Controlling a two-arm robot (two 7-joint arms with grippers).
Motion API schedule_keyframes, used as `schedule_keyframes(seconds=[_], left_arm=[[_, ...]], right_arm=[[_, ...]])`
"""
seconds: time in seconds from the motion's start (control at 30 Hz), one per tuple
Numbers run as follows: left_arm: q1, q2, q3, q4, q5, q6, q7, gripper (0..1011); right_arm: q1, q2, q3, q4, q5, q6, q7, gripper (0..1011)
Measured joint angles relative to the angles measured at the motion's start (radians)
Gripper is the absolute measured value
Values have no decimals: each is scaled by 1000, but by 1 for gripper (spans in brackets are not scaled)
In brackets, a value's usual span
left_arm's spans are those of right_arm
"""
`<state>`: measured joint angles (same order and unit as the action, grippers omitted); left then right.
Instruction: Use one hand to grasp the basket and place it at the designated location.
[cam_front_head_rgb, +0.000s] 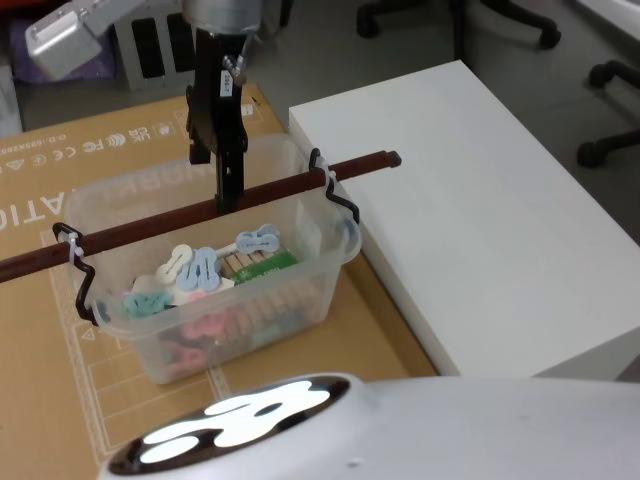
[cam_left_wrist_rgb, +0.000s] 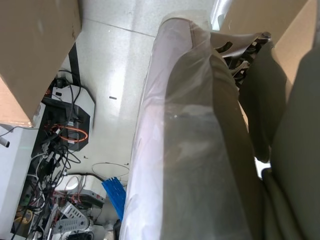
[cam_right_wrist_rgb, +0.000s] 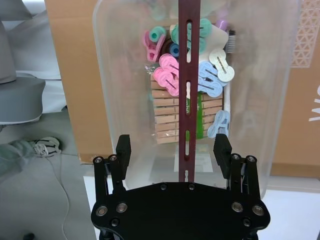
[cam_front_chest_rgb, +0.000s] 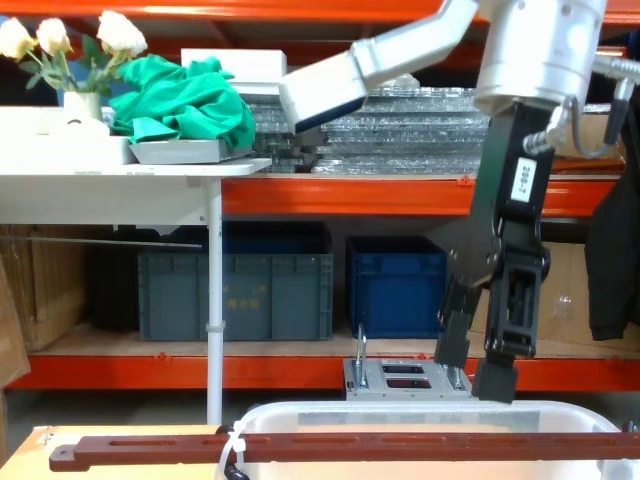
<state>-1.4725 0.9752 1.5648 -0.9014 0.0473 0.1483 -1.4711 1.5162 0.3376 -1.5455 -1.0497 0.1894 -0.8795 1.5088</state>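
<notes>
A big white block (cam_front_head_rgb: 480, 220) stands just beside the flat brown cardboard sheet (cam_front_head_rgb: 60, 160). On the sheet sits the see-through whitish plastic basket (cam_front_head_rgb: 295, 300) with its long dark red bar handle (cam_front_head_rgb: 150, 225). The right black claw (cam_right_wrist_rgb: 172, 144) hangs over the bar, fingers wide apart, holding nothing. Little colourful pegs (cam_right_wrist_rgb: 167, 75) lie inside.

Plastic, card and matt black metal

The basket (cam_front_head_rgb: 300, 300) at the centre is smooth translucent plastic with a faint sheen; its bar handle (cam_front_head_rgb: 150, 228) is dull red-brown. Inside lie bare wooden pegs (cam_right_wrist_rgb: 165, 117) and glossy pastel plastic clips (cam_right_wrist_rgb: 167, 75). Beneath is matt brown cardboard (cam_front_head_rgb: 60, 150) (printed in white), and at right a smooth matt white slab (cam_front_head_rgb: 480, 220). The right gripper (cam_right_wrist_rgb: 172, 146) is matt black with bright screws. The left wrist view's centre shows what may be shiny film (cam_left_wrist_rgb: 190, 150).
</notes>
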Motion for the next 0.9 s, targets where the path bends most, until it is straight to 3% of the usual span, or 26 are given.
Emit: schedule_keyframes(seconds=[0.9], left_arm=[[0,0,0,0,0,0,0,0]], right_arm=[[-51,-39,-35,58,12,-4,39,1000]])
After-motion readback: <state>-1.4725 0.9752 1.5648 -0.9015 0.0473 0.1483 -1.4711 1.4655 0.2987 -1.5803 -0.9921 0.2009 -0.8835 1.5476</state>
